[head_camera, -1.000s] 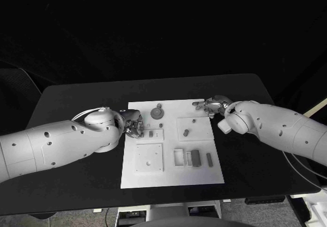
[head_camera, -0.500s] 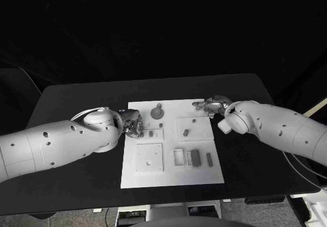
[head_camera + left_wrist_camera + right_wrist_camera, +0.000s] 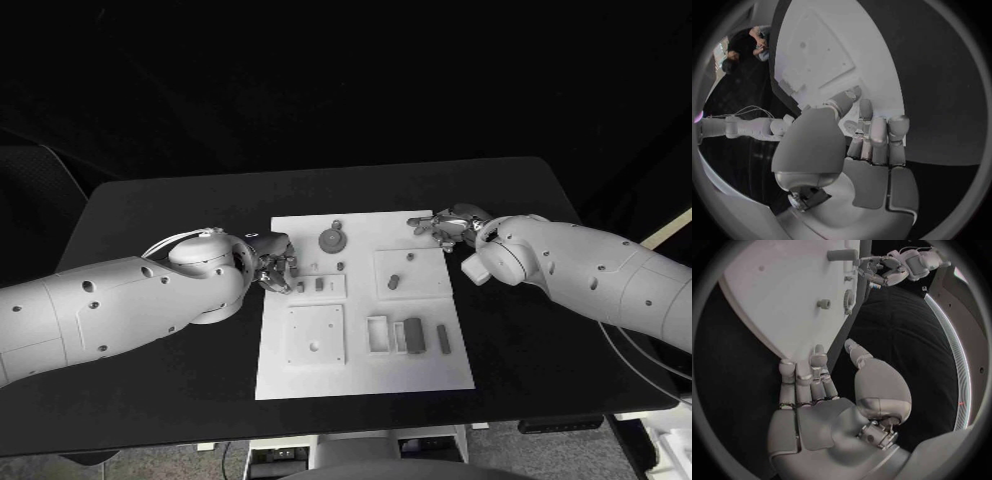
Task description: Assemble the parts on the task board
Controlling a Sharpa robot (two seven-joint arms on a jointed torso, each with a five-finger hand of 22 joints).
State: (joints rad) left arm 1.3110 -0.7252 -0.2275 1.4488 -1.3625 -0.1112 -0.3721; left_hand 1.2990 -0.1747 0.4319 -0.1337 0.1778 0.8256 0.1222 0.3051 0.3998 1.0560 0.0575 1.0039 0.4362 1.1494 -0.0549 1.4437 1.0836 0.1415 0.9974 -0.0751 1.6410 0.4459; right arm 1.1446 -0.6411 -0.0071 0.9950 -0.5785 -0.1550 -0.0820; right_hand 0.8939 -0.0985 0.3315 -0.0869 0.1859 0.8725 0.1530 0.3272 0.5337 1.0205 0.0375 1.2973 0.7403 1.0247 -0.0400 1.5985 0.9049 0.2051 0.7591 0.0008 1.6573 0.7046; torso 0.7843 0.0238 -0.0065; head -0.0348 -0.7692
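Observation:
The white task board (image 3: 361,365) lies mid-table. On it are a round grey part with a peg (image 3: 333,238), small grey pegs (image 3: 392,282), two grey blocks (image 3: 414,333) and a square plate (image 3: 315,335). My left hand (image 3: 277,268) is at the board's left edge, fingers side by side and bent toward the board (image 3: 817,45), with nothing between them and the thumb (image 3: 845,100). My right hand (image 3: 450,225) is at the far right corner. Its fingertips (image 3: 804,365) reach the board's edge (image 3: 773,300), the thumb stands apart, and it holds nothing.
Black tabletop (image 3: 173,210) surrounds the board on all sides. My two white forearms lie low over the table on either side of the board. A short peg (image 3: 842,255) and a small knob (image 3: 823,303) stand on the board ahead of the right hand.
My left arm has drawn slightly back toward the left, and its hand has shifted a little along the board's left edge. The right hand and the parts have stayed put.

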